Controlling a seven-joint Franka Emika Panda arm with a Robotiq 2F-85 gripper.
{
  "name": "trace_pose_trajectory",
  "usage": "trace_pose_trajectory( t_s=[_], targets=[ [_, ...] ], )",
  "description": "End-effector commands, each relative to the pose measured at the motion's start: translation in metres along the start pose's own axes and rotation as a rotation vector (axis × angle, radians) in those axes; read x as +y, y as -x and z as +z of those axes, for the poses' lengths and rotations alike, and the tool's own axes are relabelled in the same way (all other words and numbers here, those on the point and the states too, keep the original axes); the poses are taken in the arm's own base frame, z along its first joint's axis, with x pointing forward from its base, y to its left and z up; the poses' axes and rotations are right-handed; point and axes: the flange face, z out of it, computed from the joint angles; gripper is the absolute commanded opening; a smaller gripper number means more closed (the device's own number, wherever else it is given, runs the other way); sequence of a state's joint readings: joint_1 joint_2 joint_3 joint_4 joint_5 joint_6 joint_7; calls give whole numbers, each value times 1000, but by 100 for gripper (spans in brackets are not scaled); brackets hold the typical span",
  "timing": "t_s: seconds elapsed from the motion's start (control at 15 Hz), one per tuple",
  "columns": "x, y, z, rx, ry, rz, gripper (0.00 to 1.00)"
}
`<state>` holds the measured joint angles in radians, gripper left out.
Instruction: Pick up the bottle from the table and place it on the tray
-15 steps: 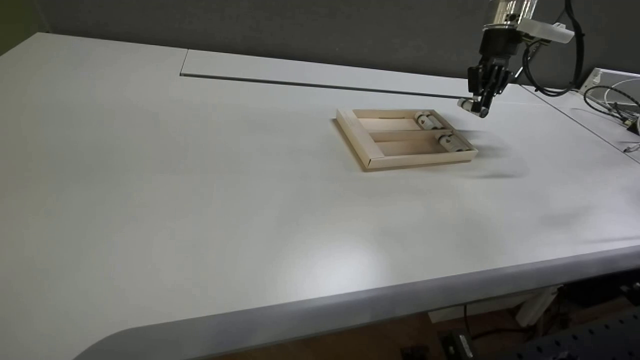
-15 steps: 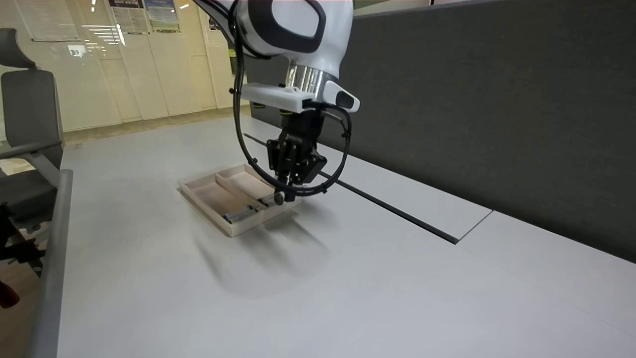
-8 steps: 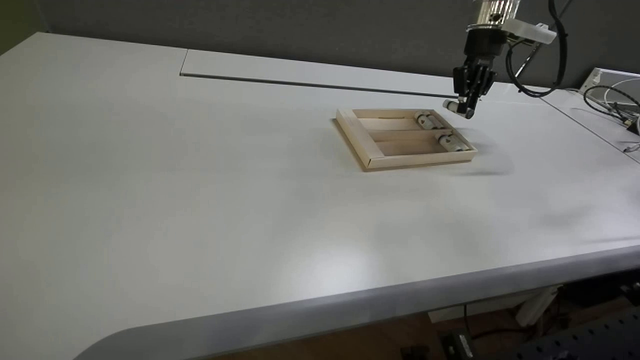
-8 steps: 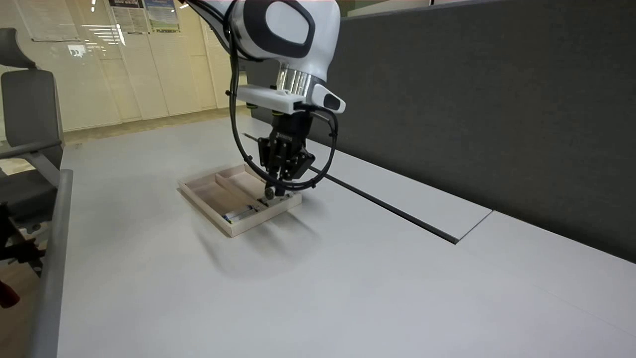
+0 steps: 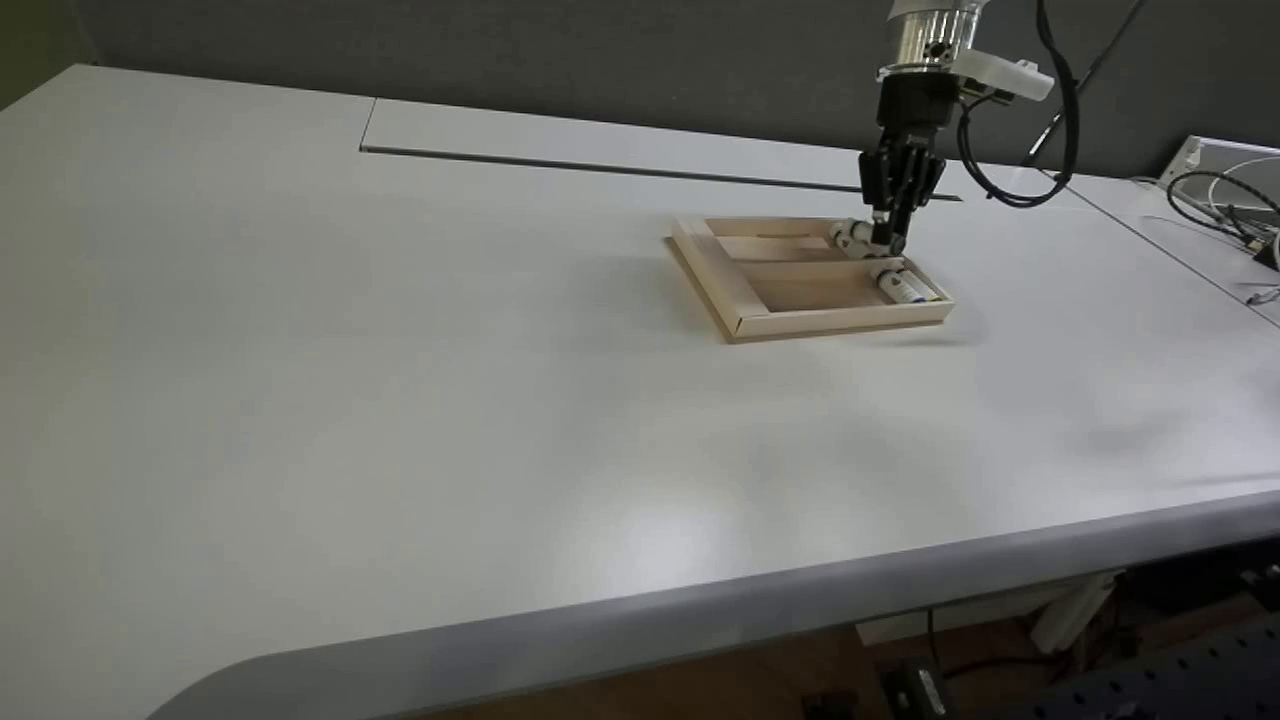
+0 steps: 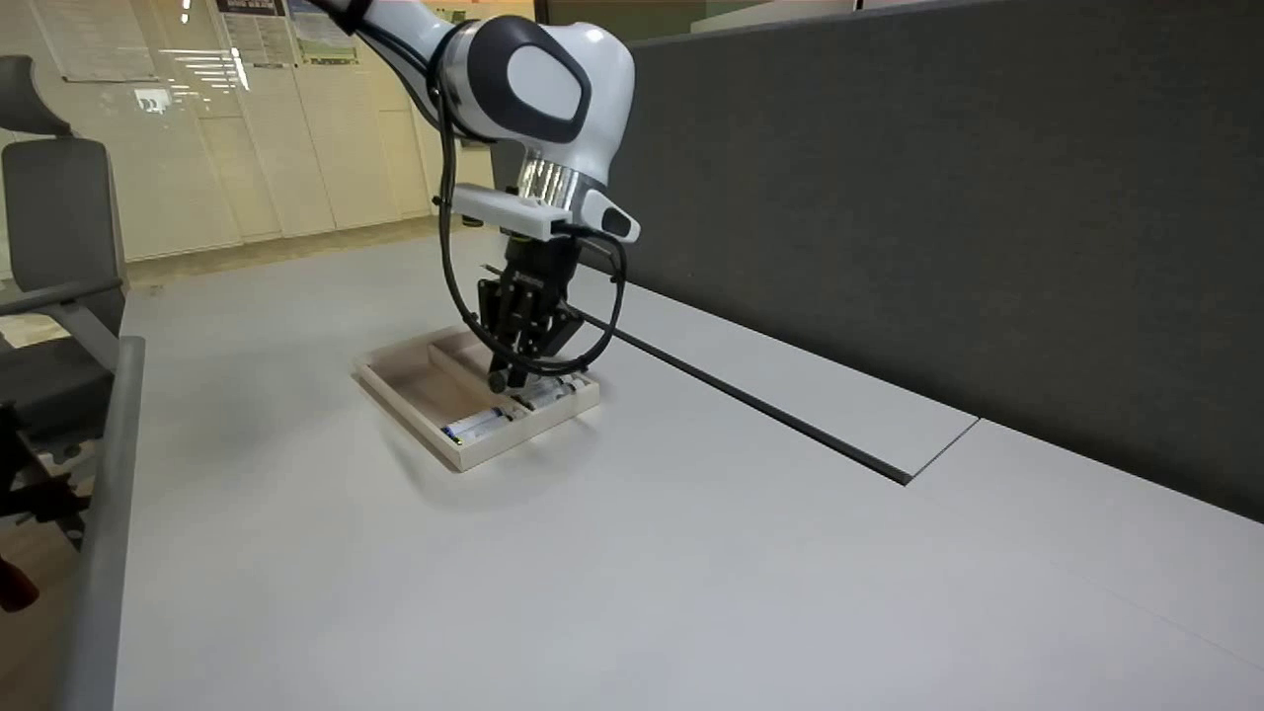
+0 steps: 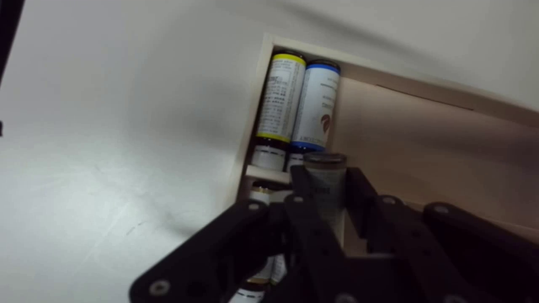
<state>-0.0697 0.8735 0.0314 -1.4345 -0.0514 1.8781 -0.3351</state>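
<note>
My gripper [image 7: 328, 179] is shut on a small greyish bottle [image 7: 327, 193] with a dark end, held tilted between the fingertips. In both exterior views the gripper [image 5: 886, 232] [image 6: 508, 369] is low over the bottle-filled end of the pale wooden tray [image 5: 722, 270] [image 6: 528, 431], near its divider. The held bottle's round dark end shows in both exterior views [image 5: 898, 244] [image 6: 497, 381]; whether it touches the tray cannot be told. The tray's rim [image 7: 404, 76] also shows in the wrist view. A yellow-banded bottle [image 7: 280, 97] and a blue-banded bottle [image 7: 316, 105] lie in one compartment.
More bottles [image 7: 263, 271] lie in the tray's second compartment, partly hidden by my fingers. The tray's divider [image 7: 267, 172] runs beside the held bottle. A grey partition [image 5: 560, 70] stands behind the table [image 5: 400, 400]. Cables [image 5: 1225, 200] lie at the far right.
My gripper and the held bottle have moved left in both exterior views and lower, from beside the tray to just over it. The tray and its bottles have not moved.
</note>
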Motion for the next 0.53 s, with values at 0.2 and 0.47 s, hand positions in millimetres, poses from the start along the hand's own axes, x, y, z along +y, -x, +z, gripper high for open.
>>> trace_pose_trajectory(
  t_s=[0.2,0.47],
  targets=[
    [-24,-14,-1,-11,9,-17,7],
    [-27,-20,-1,10,7,-22,7]
  ],
)
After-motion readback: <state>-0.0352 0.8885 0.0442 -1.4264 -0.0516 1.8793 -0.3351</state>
